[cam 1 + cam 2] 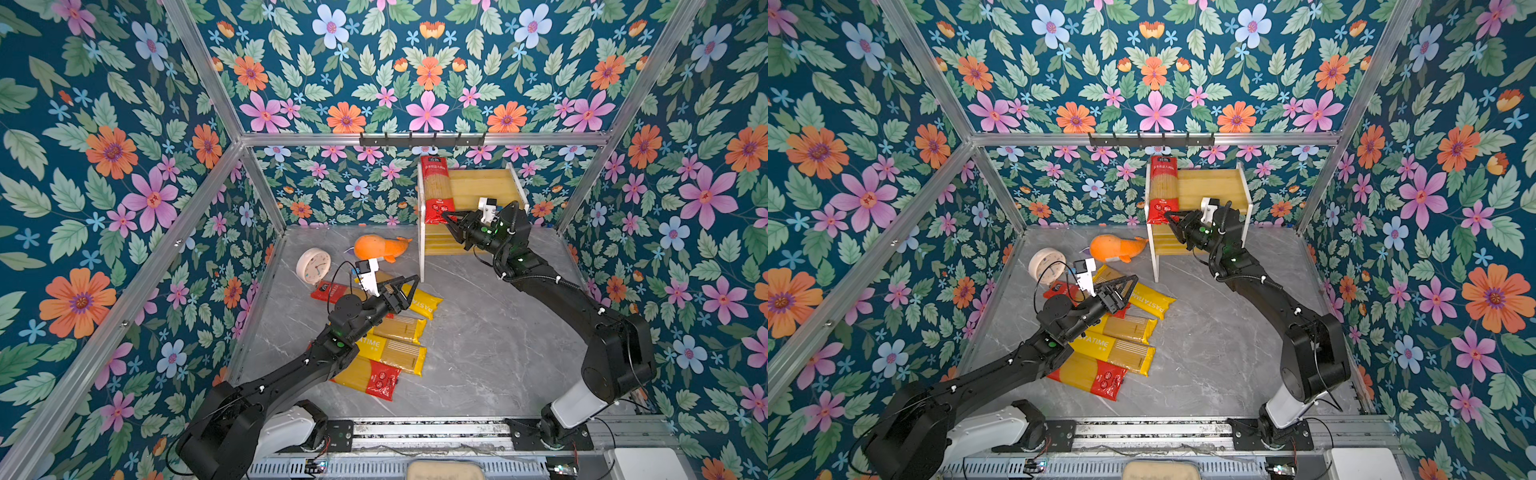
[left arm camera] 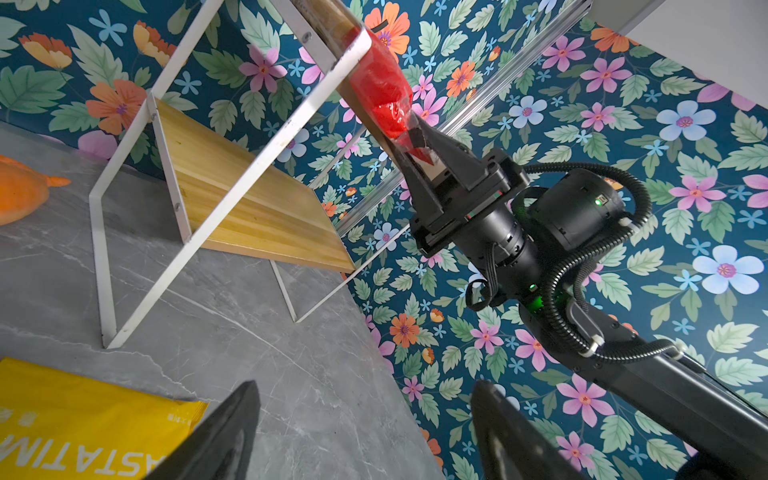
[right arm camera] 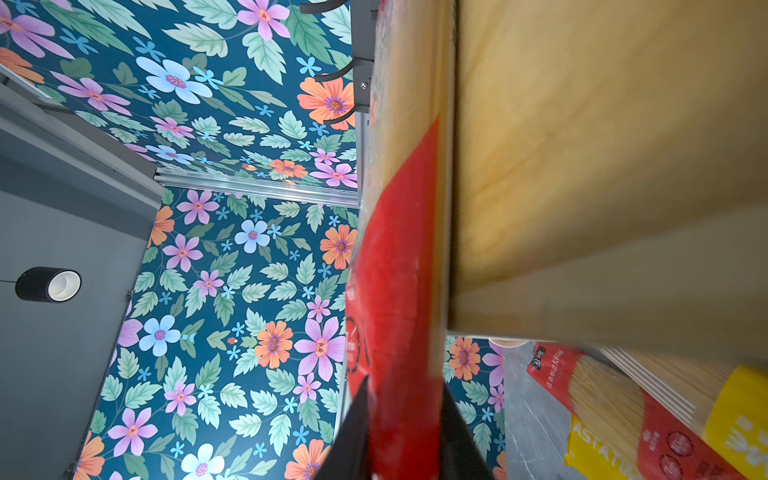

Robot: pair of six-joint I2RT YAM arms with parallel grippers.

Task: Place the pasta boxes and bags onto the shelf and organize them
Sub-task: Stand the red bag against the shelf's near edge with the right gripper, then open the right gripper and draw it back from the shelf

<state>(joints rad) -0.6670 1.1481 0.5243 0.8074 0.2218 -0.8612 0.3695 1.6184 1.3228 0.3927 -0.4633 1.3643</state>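
Room: floral wallpaper [image 1: 124, 166] on every wall, grey marbled table [image 1: 478, 353] below.
Shelf [image 1: 482, 187]: at the table's 1 o'clock, against the back wall.
Red-ended pack [image 1: 436, 187]: flat on the top board along its 9 o'clock edge, with the near red end overhanging toward 6 o'clock.
Right gripper [image 1: 446, 218]: clamped on that overhanging end. The left wrist view shows the film pinched between the jaws, which is unclear in both top views.
Left gripper [image 1: 413, 291]: jaws apart and empty, beside a yellow pack [image 1: 428, 305].
Loose packs [image 1: 390, 351]: five on the table, at 7 o'clock from the shelf. Only the top views show them all.
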